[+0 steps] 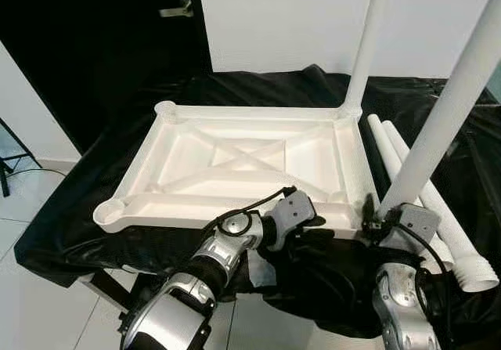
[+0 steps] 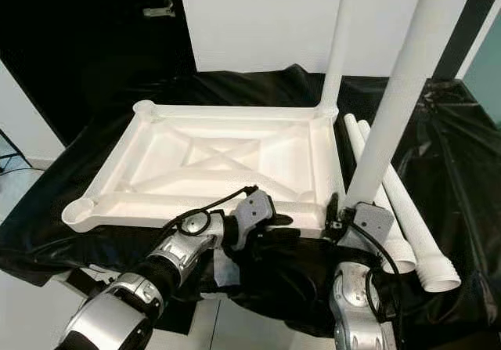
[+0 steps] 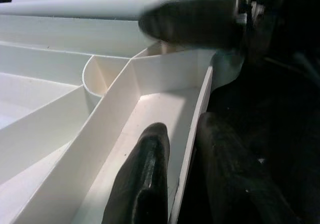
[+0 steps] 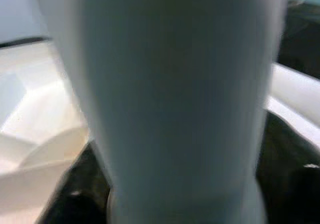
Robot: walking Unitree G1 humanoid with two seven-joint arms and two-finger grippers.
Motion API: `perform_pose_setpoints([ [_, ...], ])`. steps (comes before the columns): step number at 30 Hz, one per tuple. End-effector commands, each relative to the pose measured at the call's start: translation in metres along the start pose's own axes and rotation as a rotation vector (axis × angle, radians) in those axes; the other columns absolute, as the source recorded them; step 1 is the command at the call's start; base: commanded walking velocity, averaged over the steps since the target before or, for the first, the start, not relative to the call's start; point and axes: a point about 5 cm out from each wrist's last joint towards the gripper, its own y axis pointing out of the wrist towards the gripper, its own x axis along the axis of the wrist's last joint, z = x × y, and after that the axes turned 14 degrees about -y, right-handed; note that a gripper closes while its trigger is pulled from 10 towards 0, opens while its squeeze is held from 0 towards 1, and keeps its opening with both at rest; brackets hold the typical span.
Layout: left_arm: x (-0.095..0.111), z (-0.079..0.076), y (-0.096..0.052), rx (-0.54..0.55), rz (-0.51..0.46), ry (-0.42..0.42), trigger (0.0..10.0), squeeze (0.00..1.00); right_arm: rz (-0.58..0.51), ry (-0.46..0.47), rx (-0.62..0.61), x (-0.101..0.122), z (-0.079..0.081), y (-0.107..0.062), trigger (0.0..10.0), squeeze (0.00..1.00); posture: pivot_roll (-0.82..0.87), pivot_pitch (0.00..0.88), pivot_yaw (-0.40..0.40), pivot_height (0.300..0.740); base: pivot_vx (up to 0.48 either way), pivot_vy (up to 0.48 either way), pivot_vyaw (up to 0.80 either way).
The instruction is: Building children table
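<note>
Left gripper [image 1: 319, 223] sits at the near edge of the upside-down white tabletop [image 1: 235, 162], near its near-right corner. In the left wrist view one black finger [image 3: 145, 179] lies inside the tray-like underside and the other outside, the near rim wall between them, so the jaws are narrow and pinching the rim. Right gripper [image 1: 374, 218] is just right of that, at the near-right corner, gripping a white leg tube [image 1: 446, 107] that rises tilted toward upper right. The right wrist view has the tube [image 4: 175, 98] close up and blurred, so the fingers themselves can't be made out there; from the head view the jaws look closed around the tube's lower end. Tabletop lies flat on a black cloth [image 1: 94, 201] covering a support, ribs and an X brace facing up, with round sockets at the corners. Two more white leg tubes [image 1: 423, 201] lie side by side on the cloth just right of the tabletop. At the far-right corner another leg [image 1: 366, 37] stands upright in its socket. Beyond are a white wall [image 1: 297, 21] and a dark door with a handle [image 1: 178, 9] at far left.
</note>
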Motion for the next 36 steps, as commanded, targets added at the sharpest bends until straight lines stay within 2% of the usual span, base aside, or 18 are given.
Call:
perform_pose_setpoints([
  [1, -0.045, -0.014, -0.002, -0.062, 0.178, -0.111, 10.0, 0.0, 0.004, -0.022, 0.027, -0.001, 0.002, 0.001, 10.0, 1.0, -0.16, 0.0, 0.047, 0.74, 0.0, 0.0, 0.0],
  [2, -0.044, -0.014, -0.002, -0.064, 0.177, -0.11, 10.0, 0.0, -0.022, -0.029, 0.048, 0.003, 0.002, 0.004, 10.0, 1.0, -0.16, 0.0, 0.047, 0.74, 0.0, 0.0, 0.0],
  [3, -0.044, -0.015, -0.001, -0.065, 0.177, -0.11, 10.0, 0.0, -0.053, -0.038, 0.071, 0.008, 0.003, 0.006, 10.0, 0.0, -0.16, 0.0, 0.045, 0.74, 0.0, 0.0, 0.0],
  [6, -0.044, -0.015, -0.001, -0.066, 0.177, -0.111, 10.0, 0.0, -0.122, -0.066, 0.14, 0.017, 0.005, 0.008, 10.0, 0.0, -0.16, 0.0, 0.043, 0.74, 0.0, 0.0, 0.0],
  [8, -0.044, -0.015, -0.001, -0.066, 0.177, -0.111, 10.0, 0.0, -0.122, -0.066, 0.14, 0.017, 0.005, 0.008, 10.0, 0.0, -0.16, 0.0, 0.043, 0.74, 0.0, 0.0, 0.0],
  [11, -0.046, -0.016, -0.001, -0.067, 0.176, -0.115, 10.0, 0.0, -0.185, -0.073, 0.368, 0.024, 0.009, 0.007, 10.0, 0.0, -0.16, 0.001, 0.041, 0.74, 0.0, 0.0, 0.0],
  [12, -0.046, -0.016, -0.001, -0.067, 0.176, -0.115, 10.0, 0.0, -0.185, -0.073, 0.368, 0.024, 0.009, 0.007, 10.0, 0.0, -0.16, 0.001, 0.041, 0.74, 0.0, 0.0, 0.0],
  [14, -0.047, -0.016, -0.002, -0.065, 0.176, -0.118, 10.0, 0.0, -0.177, -0.067, 0.503, 0.023, 0.002, 0.009, 10.0, 0.0, -0.16, 0.002, 0.042, 0.74, 0.0, 0.0, 0.0],
  [15, -0.047, -0.016, -0.002, -0.065, 0.176, -0.118, 10.0, 0.0, -0.177, -0.067, 0.503, 0.023, 0.002, 0.009, 10.0, 0.0, -0.16, 0.002, 0.042, 0.74, 0.0, 0.0, 0.0],
  [17, -0.048, -0.016, -0.002, -0.064, 0.177, -0.121, 10.0, 0.0, -0.177, -0.069, 0.58, 0.025, -0.008, 0.013, 10.0, 0.0, -0.16, 0.004, 0.045, 0.74, 0.0, 0.0, 0.0],
  [18, -0.048, -0.017, -0.002, -0.064, 0.177, -0.122, 10.0, 0.0, -0.176, -0.07, 0.629, 0.026, -0.011, 0.015, 9.1, 0.0, -0.16, 0.003, 0.045, 0.74, 0.0, 0.0, 0.0],
  [19, -0.048, -0.017, -0.002, -0.064, 0.178, -0.122, 10.0, 0.0, -0.176, -0.071, 0.66, 0.027, -0.013, 0.015, 9.1, 0.0, -0.16, 0.003, 0.045, 0.74, 0.0, 0.0, 0.0],
  [20, -0.048, -0.017, -0.002, -0.065, 0.178, -0.122, 10.0, 0.0, -0.175, -0.068, 0.694, 0.028, -0.013, 0.015, 1.8, 0.0, -0.16, 0.003, 0.045, 0.74, 0.0, 0.0, 0.0],
  [21, -0.048, -0.017, -0.002, -0.065, 0.178, -0.122, 10.0, 0.0, -0.175, -0.068, 0.694, 0.028, -0.013, 0.015, 1.8, 0.0, -0.16, 0.003, 0.045, 0.74, 0.0, 0.0, 0.0],
  [22, -0.048, -0.017, -0.002, -0.065, 0.178, -0.122, 10.0, 0.0, -0.174, -0.066, 0.714, 0.028, -0.013, 0.014, 0.0, 0.0, -0.16, 0.002, 0.045, 0.74, 0.0, 0.0, 0.0],
  [24, -0.047, -0.016, -0.001, -0.062, 0.177, -0.121, 10.0, 0.0, -0.168, -0.057, 0.775, 0.026, -0.011, 0.01, 0.0, 0.0, -0.16, 0.0, 0.045, 0.74, 0.0, 0.0, 0.0],
  [28, -0.047, -0.016, -0.002, -0.059, 0.177, -0.12, 10.0, 0.0, -0.155, -0.045, 0.819, 0.024, -0.008, 0.006, 0.0, 0.0, -0.16, 0.0, 0.045, 0.74, 0.0, 0.0, 0.0],
  [36, -0.047, -0.015, -0.003, -0.057, 0.182, -0.115, 10.0, 0.0, -0.087, -0.005, 0.8, 0.012, 0.001, 0.001, 0.0, 0.0, -0.16, 0.0, 0.053, 0.74, 0.0, 0.0, 0.0],
])
